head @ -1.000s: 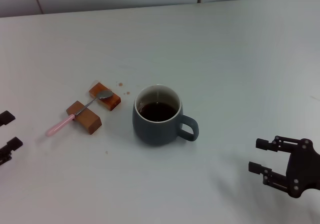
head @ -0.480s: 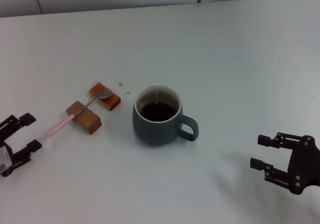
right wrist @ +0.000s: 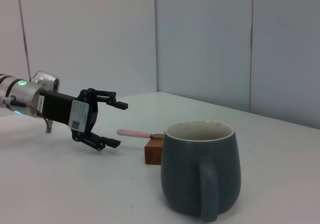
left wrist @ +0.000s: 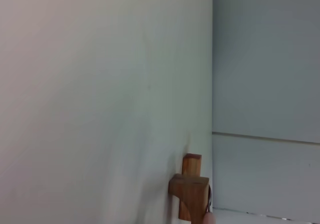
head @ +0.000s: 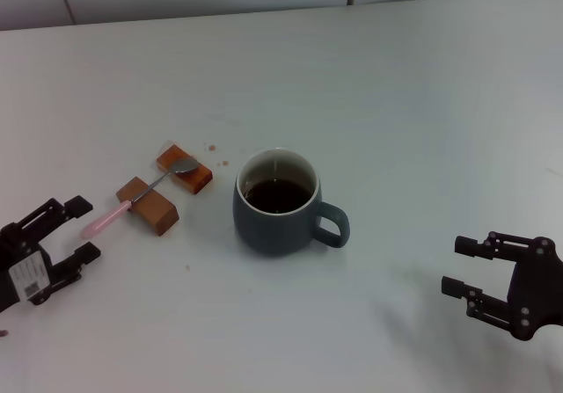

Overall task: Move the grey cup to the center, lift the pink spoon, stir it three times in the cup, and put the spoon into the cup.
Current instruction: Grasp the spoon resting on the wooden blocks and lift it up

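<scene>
Tabletop (head: 396,85) as seen from the head view is plain white and carries the grey cup (head: 277,217) near the middle, upright, with dark liquid inside and its loop handle turned toward the robot's right. To the robot's left of the cup, two brown wooden blocks (head: 148,205) stand apart from each other, and the pink spoon (head: 141,198) lies across them: silver bowl on the farther block, pink handle projecting past the nearer block toward the left gripper (head: 77,229). The left gripper is low at the left edge of the view, near the handle tip but not touching it, with its two fingers spread apart and nothing between them. The right gripper (head: 460,266) is at the lower right, well apart from the cup, fingers likewise spread and empty. A few small brown specks lie on the table just beyond the blocks. In the left wrist view, the white table surface fills most of the frame, and the two wooden blocks (left wrist: 190,191) appear at one edge against a grey panelled wall; that arm's own fingers are not visible here. In the right wrist view, the grey cup (right wrist: 200,169) stands close to the camera with its handle facing it; behind it one wooden block (right wrist: 154,150) supports the pink spoon (right wrist: 134,133), and the left gripper (right wrist: 115,124) is seen beyond, jaws parted, level with the spoon handle and just short of its tip.
</scene>
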